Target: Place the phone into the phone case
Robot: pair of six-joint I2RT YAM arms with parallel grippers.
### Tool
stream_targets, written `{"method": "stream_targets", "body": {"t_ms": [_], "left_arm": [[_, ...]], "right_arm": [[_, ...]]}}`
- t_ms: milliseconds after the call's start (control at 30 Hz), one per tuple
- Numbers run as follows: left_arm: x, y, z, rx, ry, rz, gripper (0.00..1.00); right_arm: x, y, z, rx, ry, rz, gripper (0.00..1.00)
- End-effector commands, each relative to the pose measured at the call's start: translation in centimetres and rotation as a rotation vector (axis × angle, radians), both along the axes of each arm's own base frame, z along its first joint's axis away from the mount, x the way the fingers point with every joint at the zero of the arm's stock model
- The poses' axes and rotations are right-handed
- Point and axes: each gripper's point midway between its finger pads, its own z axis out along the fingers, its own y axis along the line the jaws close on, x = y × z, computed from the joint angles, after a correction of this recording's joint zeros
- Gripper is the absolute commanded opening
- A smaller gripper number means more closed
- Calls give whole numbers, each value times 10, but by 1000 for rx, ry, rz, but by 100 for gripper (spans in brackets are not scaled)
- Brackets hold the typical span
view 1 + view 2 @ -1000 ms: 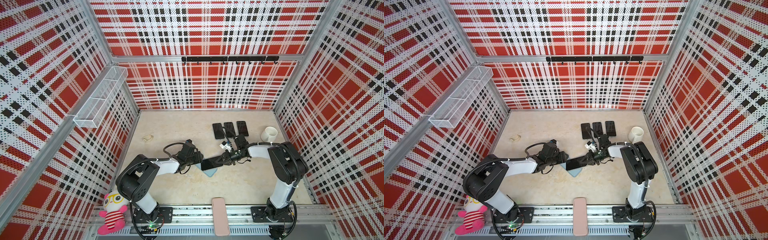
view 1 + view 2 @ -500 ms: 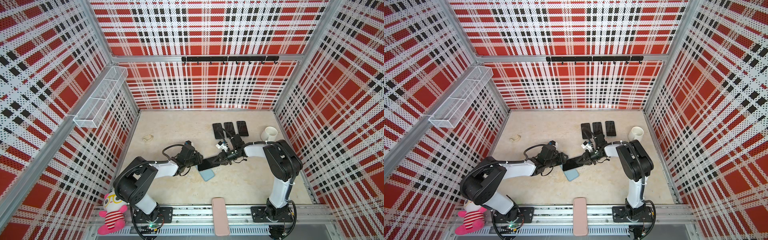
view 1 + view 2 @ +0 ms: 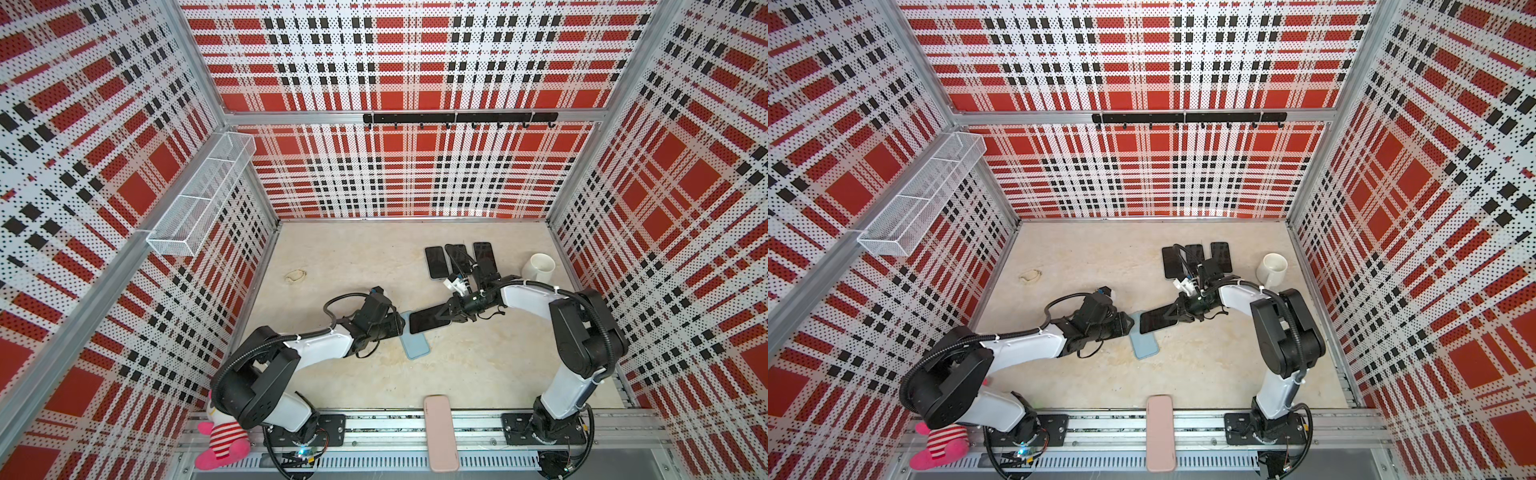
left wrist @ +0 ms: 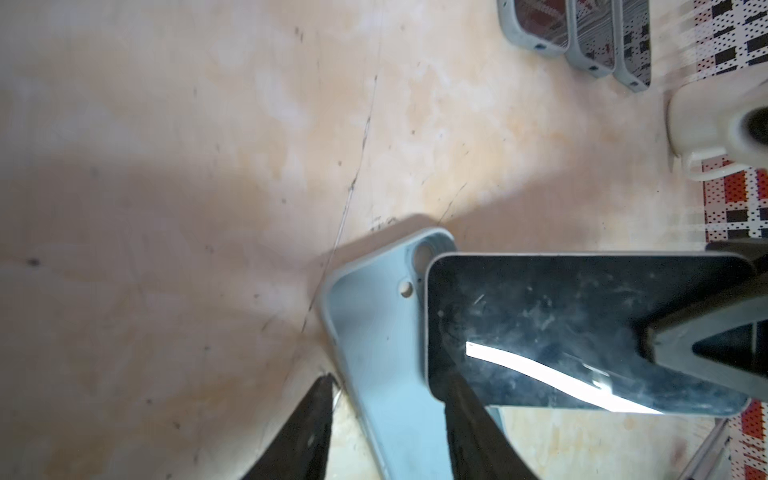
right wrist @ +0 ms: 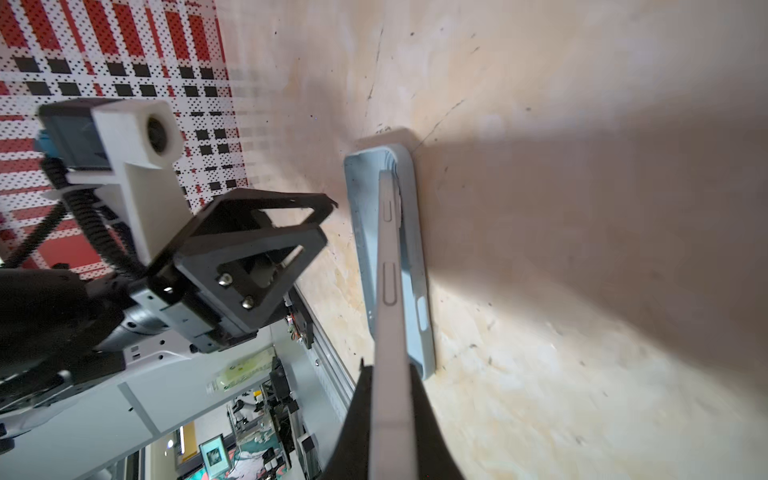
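Right pincer [image 3: 450, 318] clamped on the phone [image 3: 428, 321], crosswise over the blue case [image 3: 416, 348] on the tabletop [image 3: 478, 374]; left pincer [image 4: 384, 368] half open, straddling its rim. Mid-alignment, apparently. Next: swing phone parallel, press in.

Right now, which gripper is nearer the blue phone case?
Left. The left gripper straddles the blue phone case, jaws apart. The right gripper stands off to the side, shut on the phone, whose free end overhangs it.

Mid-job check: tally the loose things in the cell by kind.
Phones: 4 (one held, three at the back)
Blue phone case: 1
Pink flat slab: 1
Mug: 1
Beige loop: 1
Plush toy: 1
Total: 9
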Motion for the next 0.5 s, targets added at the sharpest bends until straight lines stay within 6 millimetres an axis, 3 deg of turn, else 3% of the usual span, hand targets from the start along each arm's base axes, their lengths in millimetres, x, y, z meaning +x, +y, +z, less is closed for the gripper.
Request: {"method": "stream_targets", "body": {"t_ms": [0, 267, 467], "left_arm": [[19, 8, 17, 117, -77, -70, 48], [51, -7, 20, 320, -151, -312, 48], [58, -33, 15, 371, -194, -534, 48]], "right_arm": [[-7, -13, 9, -45, -29, -5, 0], [-14, -16, 43, 8, -101, -38, 0], [-7, -44, 74, 4, -183, -142, 0]]}}
